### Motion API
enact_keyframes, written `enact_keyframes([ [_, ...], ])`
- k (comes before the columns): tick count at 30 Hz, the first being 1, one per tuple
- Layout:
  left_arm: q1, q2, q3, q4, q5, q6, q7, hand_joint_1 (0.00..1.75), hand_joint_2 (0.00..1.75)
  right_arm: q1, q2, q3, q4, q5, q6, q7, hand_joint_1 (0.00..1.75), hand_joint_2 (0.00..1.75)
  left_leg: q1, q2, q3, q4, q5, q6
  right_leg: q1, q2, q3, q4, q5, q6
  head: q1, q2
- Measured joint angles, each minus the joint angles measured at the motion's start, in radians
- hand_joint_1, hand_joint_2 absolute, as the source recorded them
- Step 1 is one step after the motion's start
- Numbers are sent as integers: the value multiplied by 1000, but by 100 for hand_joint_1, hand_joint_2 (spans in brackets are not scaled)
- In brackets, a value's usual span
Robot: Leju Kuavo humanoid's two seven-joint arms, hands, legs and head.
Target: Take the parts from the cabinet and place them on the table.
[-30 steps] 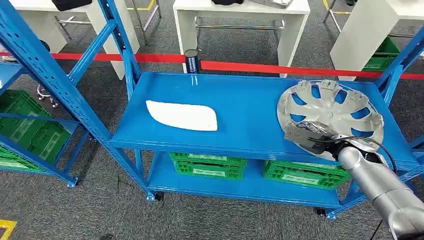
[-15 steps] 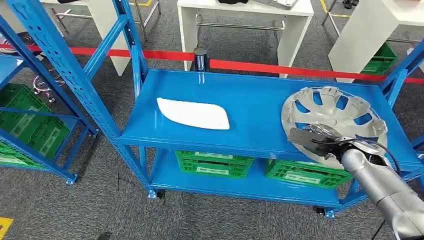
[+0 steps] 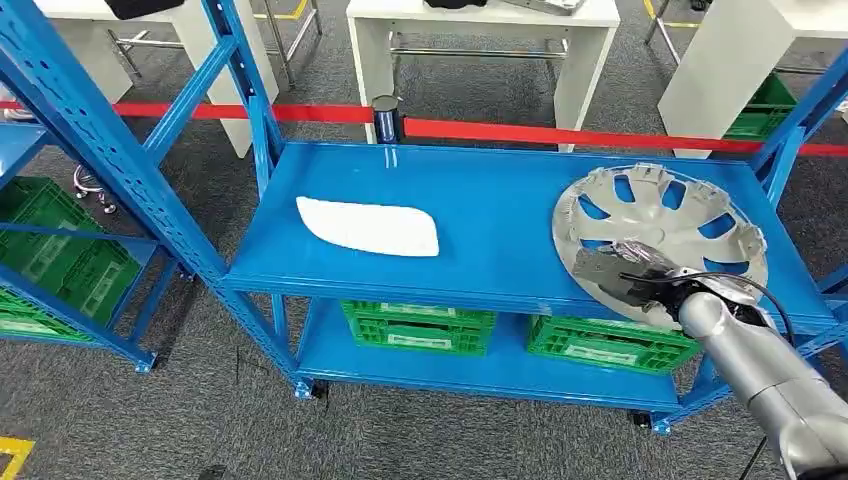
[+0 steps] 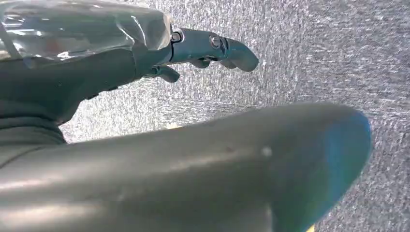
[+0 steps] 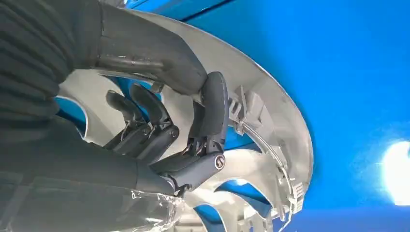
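The round silver plastic hubcap [image 3: 660, 235], apparently pinched at its near rim by the right hand [image 3: 625, 275], should be lifted level off the blue metal shelf [image 3: 480, 215]; the left hand [image 4: 203, 50] hangs released.

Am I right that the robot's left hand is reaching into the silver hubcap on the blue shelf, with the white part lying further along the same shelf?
Not quite: it is the right hand, not the left, that reaches into the silver hubcap, as the head view shows. The rest holds: the hubcap sits on the blue shelf, and the white part lies further along it.
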Motion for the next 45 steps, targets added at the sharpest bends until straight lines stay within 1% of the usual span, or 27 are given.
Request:
enact_keyframes([
  [1,0,0,0,0,0,0,0,0,0,0,0,0,0,0,0,0,0,175,1,0,25,-49,32,1,0,0,2,0,0,0,0,0],
  [3,0,2,1,0,0,0,0,0,0,-1,0,-4,0,-3,0,0,0,175,2,0,119,-229,116,7,0,1,5,0,0,2,0,0],
  [4,0,3,3,0,-2,0,0,0,0,-1,-1,-5,0,-3,0,1,0,175,2,-2,152,-297,124,12,1,1,5,0,2,4,0,0],
  [5,-1,3,5,0,-2,1,0,0,0,-1,-2,-5,0,-5,1,1,0,175,-5,-2,155,-310,117,15,10,4,-2,3,3,10,1,0],
  [8,0,3,5,0,-3,3,0,0,0,3,-3,-5,0,-9,3,2,0,175,-12,0,149,-308,121,33,4,5,-4,-6,12,29,1,0],
  [9,-2,3,6,0,-3,3,0,0,0,4,-6,-6,0,-9,2,3,0,175,-4,1,161,-324,134,47,2,4,-10,-1,9,35,1,0],
  [10,-2,2,7,0,-5,3,0,0,0,4,-7,-6,0,-9,1,3,0,175,-6,2,162,-328,138,53,2,3,-24,22,-6,33,4,0],
  [13,-2,2,12,0,-11,3,0,0,0,8,-9,-5,0,-10,0,4,0,175,-11,1,153,-328,142,61,4,3,-134,256,-107,18,7,0],
  [14,-1,2,14,0,-13,3,0,0,0,12,-9,-5,0,-10,0,4,0,175,-13,0,151,-328,143,62,4,3,-164,319,-124,20,7,0],
  [15,-1,2,14,0,-14,3,0,0,0,15,-9,-5,0,-10,-1,6,0,175,-13,0,151,-327,143,62,4,3,-171,330,-121,26,7,0],
  [16,-1,2,15,0,-14,3,0,0,0,14,-9,-5,0,-10,-1,6,0,175,-13,0,152,-327,142,61,3,3,-148,286,-98,35,7,0],
  [18,-2,0,16,0,-16,3,0,0,0,13,-10,-6,0,-10,-2,6,0,175,-12,-1,155,-323,139,56,2,1,-54,100,-28,52,7,0],
  [19,-2,0,18,0,-18,3,0,0,0,13,-11,-6,0,-10,-2,6,0,175,-13,-2,153,-319,136,51,0,-2,-13,19,-6,53,8,0],
  [21,-2,1,18,0,-18,3,0,0,0,12,-11,-6,-1,-11,-3,6,0,175,-20,-2,147,-311,131,41,5,2,-6,8,-5,31,7,0],
  [23,-2,1,18,0,-21,5,0,0,0,15,-13,-5,-1,-10,-3,10,0,175,-16,-2,148,-313,133,34,11,2,-7,9,-5,20,7,0],
  [25,-2,2,18,0,-21,6,0,0,0,12,-12,-6,-5,-10,-4,13,0,175,-12,-2,135,-295,114,21,1,3,-3,4,-3,11,6,0],
  [26,-3,2,18,0,-21,6,0,0,0,13,-12,-6,-5,-10,-4,14,0,175,-10,-1,113,-243,82,15,0,3,-2,4,-3,3,0,0],
  [28,-3,3,18,0,-21,6,0,0,0,14,-12,-6,-5,-10,-4,15,0,175,-6,-1,27,-69,4,6,2,3,-4,5,-4,1,0,0],
  [30,-1,2,18,0,-21,6,0,0,0,17,-11,-5,-5,-10,-5,16,0,175,-4,-1,-21,23,-12,4,4,3,-3,5,-4,1,0,0],
  [32,-2,1,18,0,-21,6,0,0,0,16,-11,-5,-5,-10,-5,16,0,175,-4,-1,25,-78,57,10,5,4,-1,5,-5,1,0,0],
  [34,-2,4,19,0,-21,6,0,0,0,16,-11,-6,-6,-10,-5,16,0,175,-8,-3,125,-274,142,27,7,6,2,4,-4,2,0,0],
  [35,-3,7,19,0,-23,6,0,0,0,16,-11,-6,-6,-10,-6,16,0,175,-12,-1,142,-306,125,31,13,6,0,5,-4,4,2,0],
  [38,-3,7,19,0,-27,5,0,0,0,15,-12,-6,-6,-7,-6,18,0,175,-20,1,136,-307,129,38,10,6,-3,0,0,17,1,0],
  [40,-5,8,20,0,-33,3,1,0,0,16,-16,-8,-7,-10,-6,18,0,175,-9,3,155,-336,148,51,8,4,-12,10,-6,23,3,0],
  [42,-7,7,21,0,-35,0,1,0,0,14,-18,-10,-7,-20,-6,18,0,175,-11,4,153,-341,155,62,11,5,-64,118,-63,13,5,0],
  [44,-6,6,22,0,-36,-2,3,0,0,22,-19,-16,-7,-41,-3,16,0,175,-12,3,151,-341,155,62,10,4,-131,261,-113,12,5,0],
  [45,-6,6,22,0,-36,-2,3,0,0,22,-19,-16,-7,-41,-3,16,0,175,-12,3,151,-341,155,62,10,4,-131,261,-113,12,5,0],
])
